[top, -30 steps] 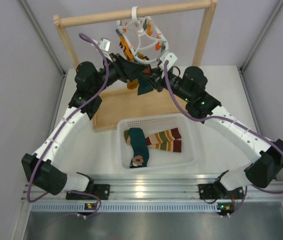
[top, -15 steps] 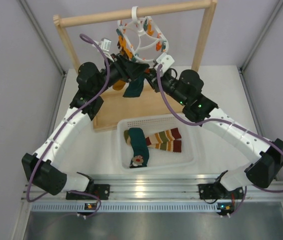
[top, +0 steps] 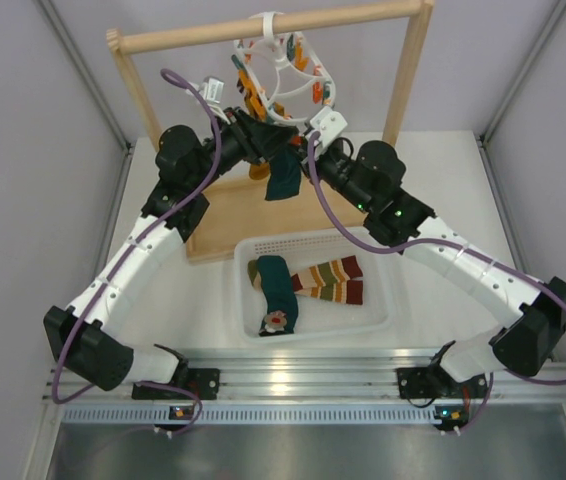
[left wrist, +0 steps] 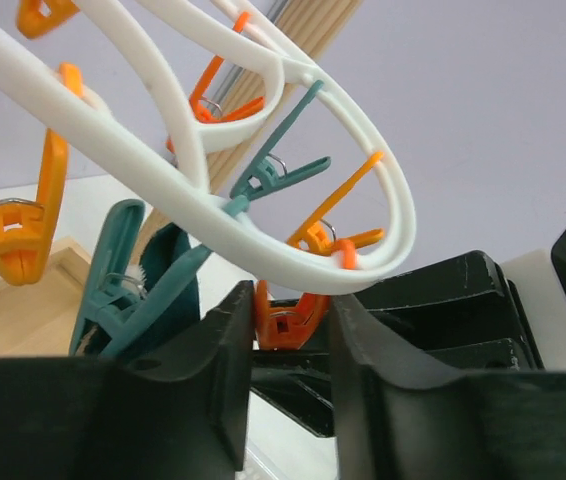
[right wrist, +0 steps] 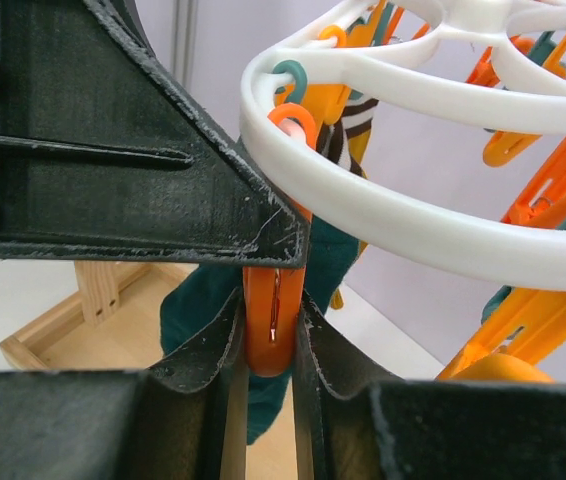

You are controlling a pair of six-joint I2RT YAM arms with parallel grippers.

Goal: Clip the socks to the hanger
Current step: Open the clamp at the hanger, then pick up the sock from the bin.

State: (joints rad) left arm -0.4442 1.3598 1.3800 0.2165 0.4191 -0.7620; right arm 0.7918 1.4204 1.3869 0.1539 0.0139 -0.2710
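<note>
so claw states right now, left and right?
Left claw: jaws a little apart; whether it grips anything cannot be told.
Right claw: closed, pinching an orange clip.

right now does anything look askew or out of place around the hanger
Nothing looks spilled or broken. The hanger looks tilted rather than level under the wooden rail, with the right gripper shut on an orange clip. A teal sock and a mustard one with dark stripes dangle below it; the other socks lie in the basket.
</note>
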